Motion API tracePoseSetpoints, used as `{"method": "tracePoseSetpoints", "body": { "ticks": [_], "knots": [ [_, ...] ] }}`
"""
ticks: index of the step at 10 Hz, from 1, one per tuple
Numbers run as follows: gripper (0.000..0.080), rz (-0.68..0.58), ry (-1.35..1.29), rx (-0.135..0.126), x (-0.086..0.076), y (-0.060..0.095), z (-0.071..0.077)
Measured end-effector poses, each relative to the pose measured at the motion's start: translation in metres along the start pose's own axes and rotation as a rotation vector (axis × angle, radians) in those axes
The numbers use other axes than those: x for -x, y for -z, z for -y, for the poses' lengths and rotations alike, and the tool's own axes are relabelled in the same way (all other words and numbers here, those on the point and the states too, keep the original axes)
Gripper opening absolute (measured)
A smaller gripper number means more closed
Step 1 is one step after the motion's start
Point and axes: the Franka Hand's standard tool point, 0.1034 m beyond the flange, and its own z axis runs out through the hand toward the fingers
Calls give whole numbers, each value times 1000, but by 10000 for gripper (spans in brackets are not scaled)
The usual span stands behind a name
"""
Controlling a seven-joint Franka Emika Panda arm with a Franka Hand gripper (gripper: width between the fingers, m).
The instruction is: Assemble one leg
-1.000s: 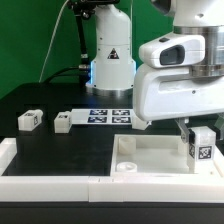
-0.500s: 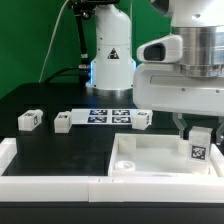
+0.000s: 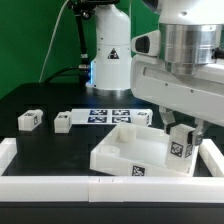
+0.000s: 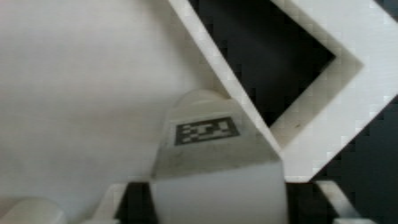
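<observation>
My gripper [image 3: 181, 140] is shut on a leg [image 3: 180, 150], a small white post with a square tag on its face. It holds the leg upright on the right-hand corner of the large white square panel [image 3: 130, 150], which lies skewed with one corner towards the exterior view's left. In the wrist view the leg [image 4: 214, 150] fills the gap between the two fingers [image 4: 125, 205], with the panel [image 4: 89, 80] behind it. Two more legs [image 3: 28, 120] [image 3: 62, 122] lie at the left and a third [image 3: 141, 118] sits behind the panel.
The marker board [image 3: 108, 114] lies at the back of the black table. A white raised border [image 3: 50, 184] runs along the front and left edges. The robot's base [image 3: 110, 60] stands behind, with cables beside it.
My gripper has moved towards the exterior view's left with the leg. The panel has swung from lying square in the corner to lying skewed, its near corner now further left.
</observation>
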Motion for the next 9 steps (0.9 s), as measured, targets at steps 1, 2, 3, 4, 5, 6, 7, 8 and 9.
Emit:
{"method": "tracePoseSetpoints", "body": {
  "ticks": [1, 2, 3, 4, 5, 6, 7, 8, 9],
  "knots": [
    [311, 6, -14, -4, 2, -1, 1],
    [468, 6, -9, -4, 2, -1, 1],
    [585, 6, -9, -4, 2, -1, 1],
    [585, 6, -9, -4, 2, -1, 1],
    [636, 6, -9, -4, 2, -1, 1],
    [646, 6, -9, -4, 2, -1, 1],
    [646, 6, -9, -4, 2, -1, 1],
    [649, 6, -9, -4, 2, -1, 1],
    [649, 6, -9, -4, 2, -1, 1]
  ]
}}
